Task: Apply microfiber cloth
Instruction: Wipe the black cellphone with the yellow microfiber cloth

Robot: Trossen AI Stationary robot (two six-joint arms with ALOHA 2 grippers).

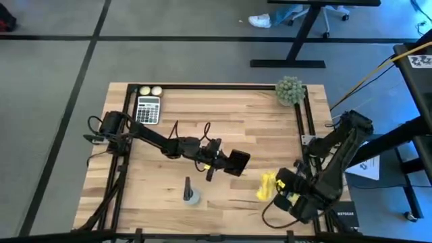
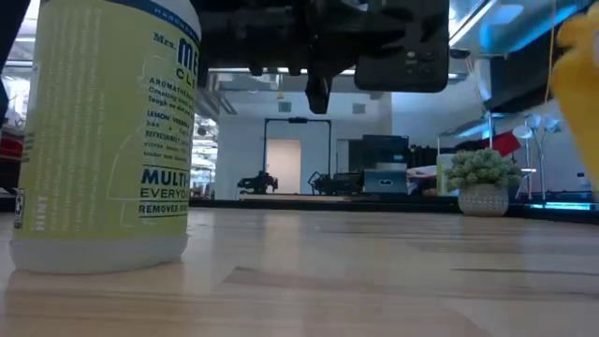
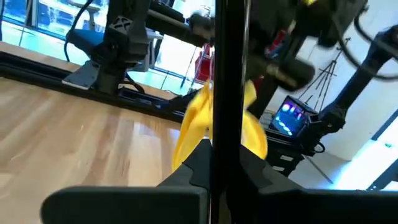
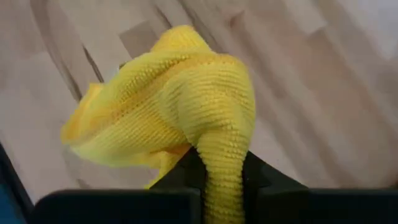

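- Nearest the low camera we record a spray bottle (image 2: 105, 136) with a pale yellow-green label, standing upright on the wooden bench (image 2: 374, 271) at the picture's left; in the high view it (image 1: 192, 194) stands near the front edge, left of centre.
- We find the microfiber cloth (image 4: 174, 106) pinched between the fingers of the right end effector (image 4: 221, 171), a bunched yellow fold rising from between them and hanging clear above the bench boards.
- From above, the cloth (image 1: 267, 185) shows at the front right of the bench, at the tip of the right end effector (image 1: 278, 187), well apart from the bottle.
- We note the left end effector (image 1: 223, 160) reaching toward mid-bench, clamped on a black smartphone (image 1: 237, 162) that is held off the surface; the low view shows the phone (image 2: 401, 58) raised above the boards.
- Through the left wrist camera the phone's edge (image 3: 227, 93) runs between that arm's own fingers, with the yellow cloth (image 3: 199, 127) visible just behind it.
- At the back of the bench we log a calculator (image 1: 148, 109), two pale balls (image 1: 150, 90) and a small potted plant (image 1: 289, 90).
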